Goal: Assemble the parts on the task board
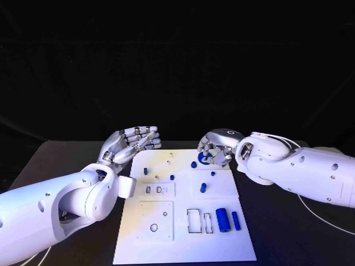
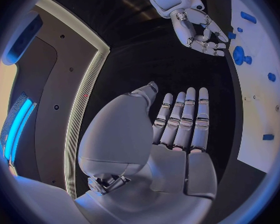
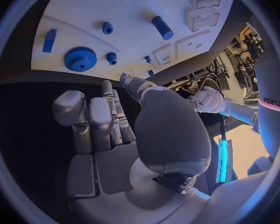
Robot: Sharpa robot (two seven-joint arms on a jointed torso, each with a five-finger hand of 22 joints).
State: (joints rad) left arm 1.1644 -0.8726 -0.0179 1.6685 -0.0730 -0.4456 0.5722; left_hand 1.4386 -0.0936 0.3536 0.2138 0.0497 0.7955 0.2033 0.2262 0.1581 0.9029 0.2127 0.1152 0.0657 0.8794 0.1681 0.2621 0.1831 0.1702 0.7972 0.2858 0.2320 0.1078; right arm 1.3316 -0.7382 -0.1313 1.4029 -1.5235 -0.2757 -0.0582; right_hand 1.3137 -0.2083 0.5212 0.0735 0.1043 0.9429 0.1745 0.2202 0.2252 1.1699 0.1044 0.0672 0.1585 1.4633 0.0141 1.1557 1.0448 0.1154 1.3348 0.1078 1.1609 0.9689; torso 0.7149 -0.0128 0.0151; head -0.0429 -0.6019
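The white task board (image 1: pixel 186 244) lies in the middle of the black table. Blue parts stand on its far half: a large gear (image 1: pixel 206 158), a peg (image 1: pixel 146 170) and a short cylinder (image 1: pixel 203 188). Two longer blue cylinders (image 1: pixel 222 219) lie near its right edge. My left hand (image 1: pixel 133 143) hovers off the board's far left corner, fingers straight and apart, holding nothing. My right hand (image 1: pixel 216 147) hangs over the board's far edge just above the gear, fingers loosely bent, also holding nothing. The right wrist view shows the gear (image 3: pixel 80 58) beyond my fingers (image 3: pixel 109 114), which do not touch it.
Raised square plates with slots (image 1: pixel 156 190) and a plate with a hole (image 1: pixel 155 220) sit on the board's left half. A rectangular recess (image 1: pixel 195 220) lies beside the long cylinders. A thin cable (image 1: pixel 321 221) runs over the table (image 1: pixel 57 160) at the right.
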